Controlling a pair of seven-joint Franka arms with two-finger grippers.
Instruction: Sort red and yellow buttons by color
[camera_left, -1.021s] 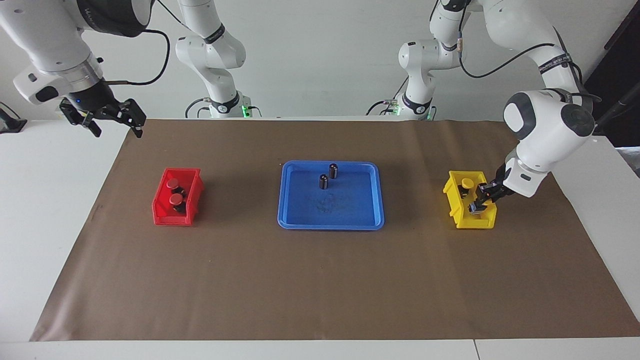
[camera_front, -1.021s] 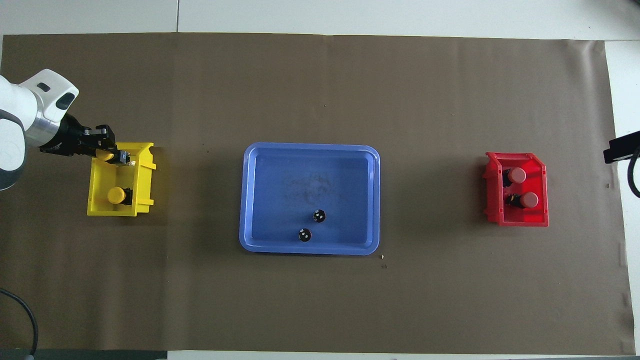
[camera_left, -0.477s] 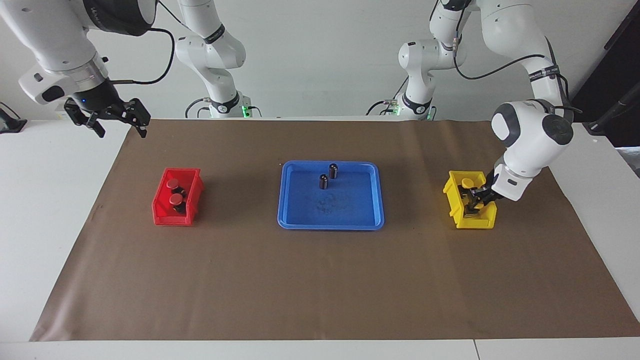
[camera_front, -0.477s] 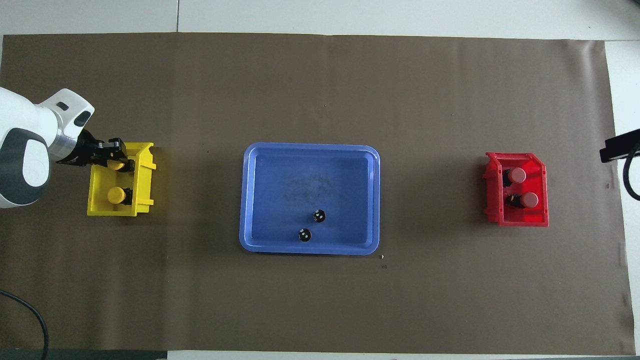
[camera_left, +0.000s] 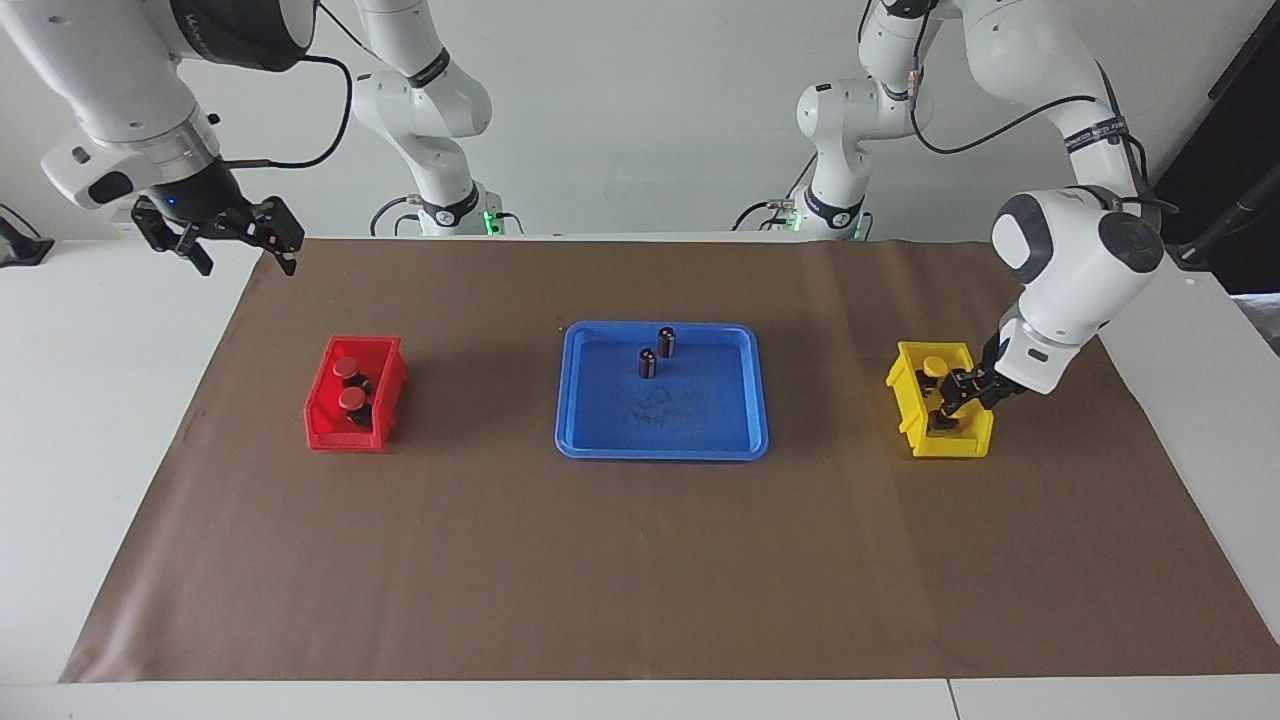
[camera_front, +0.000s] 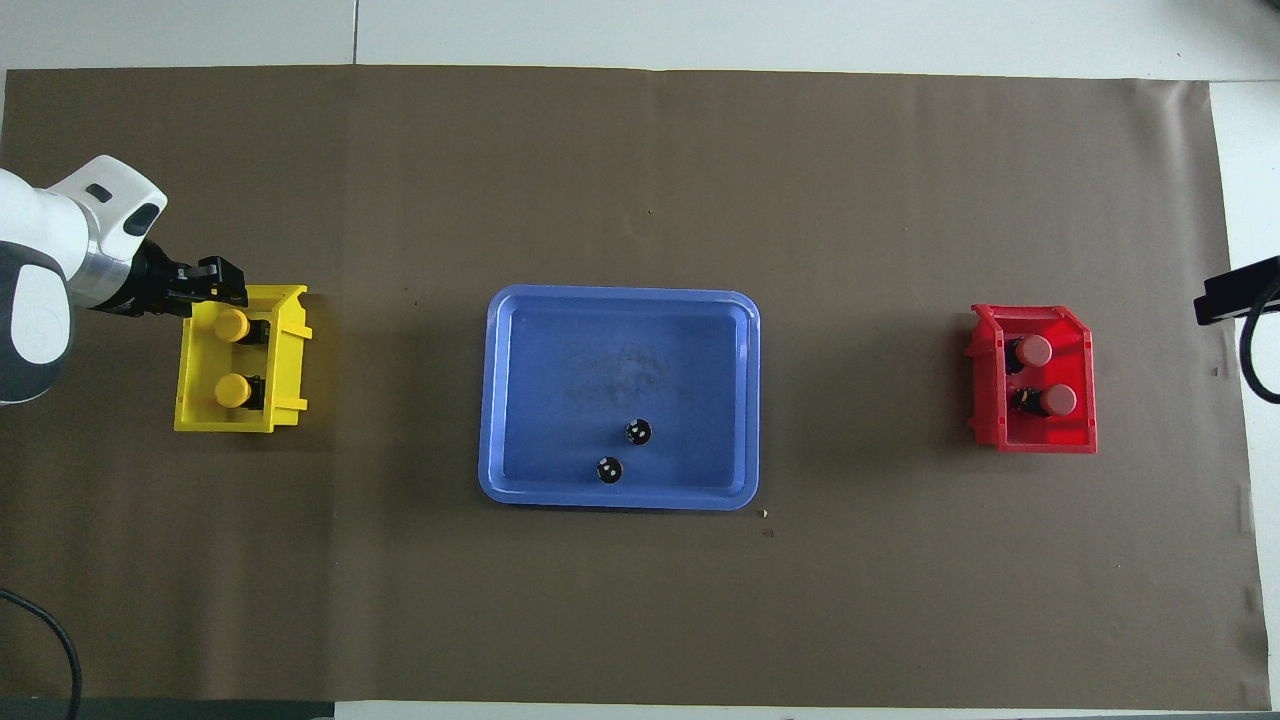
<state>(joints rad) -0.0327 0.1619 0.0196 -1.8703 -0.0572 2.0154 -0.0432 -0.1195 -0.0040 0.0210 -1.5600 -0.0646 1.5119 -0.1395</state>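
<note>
**Last yellow button down, left gripper clearing the bin**

Going from the robots' end outward:

- Right gripper (camera_left: 232, 243): parked in the air over the table edge at the right arm's end, fingers spread, holding nothing. That arm waits.
- Blue tray (camera_front: 495, 400): mid-table, only the two dark capless cylinders (camera_front: 623, 450) in it, on the side nearer the robots. Not your concern.
- Red bin (camera_front: 1085, 375): both red buttons (camera_front: 1035, 375) inside, one nearer the robots than the other.
- Yellow bin (camera_front: 195, 420): both yellow buttons (camera_front: 232, 357) inside, also one nearer than the other, caps up, black bases toward the tray side.
- Left gripper (camera_front: 222, 283): at the bin's outer rim, just over the farther yellow button (camera_front: 231, 324). Fingers look parted and I see nothing between them; the button sits in the bin on its own.

What matters for you: the farther button lies directly under and slightly robot-ward of the fingertips, already a few centimetres below them, not touching. Even so, lift straight up before swinging away, or a fingertip could catch the bin wall.

All four look sorted; I'd call this the retreat.
</note>
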